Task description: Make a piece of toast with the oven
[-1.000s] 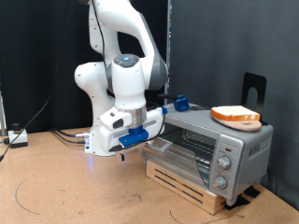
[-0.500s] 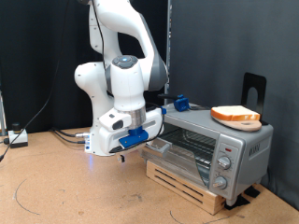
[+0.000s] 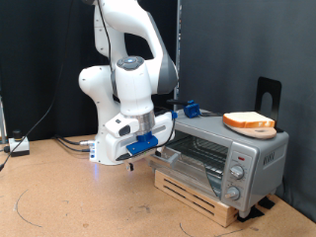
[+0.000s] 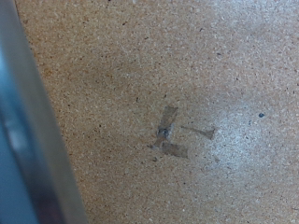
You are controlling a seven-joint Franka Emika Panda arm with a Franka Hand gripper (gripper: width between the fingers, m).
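toast point(image 3: 249, 122), a thick cream slice with orange-brown crust, lies on a round wooden plate point(image 3: 259, 131) atop the silver oven point(image 3: 219, 150), while the pincer point(image 3: 131, 158), its jaws fully open, hangs above the bench point(image 3: 59, 197) beside the oven's glass front.

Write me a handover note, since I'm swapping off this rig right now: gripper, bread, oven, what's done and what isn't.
Gripper: low beside the oven's door end, on the exterior view's left, pointing down at the bare board; it holds nothing that shows. The jaws are fully open.
Piece of toast: lying on top of the oven, near its knob end.
Done: nothing visible.
Left: bread is not inside the oven.
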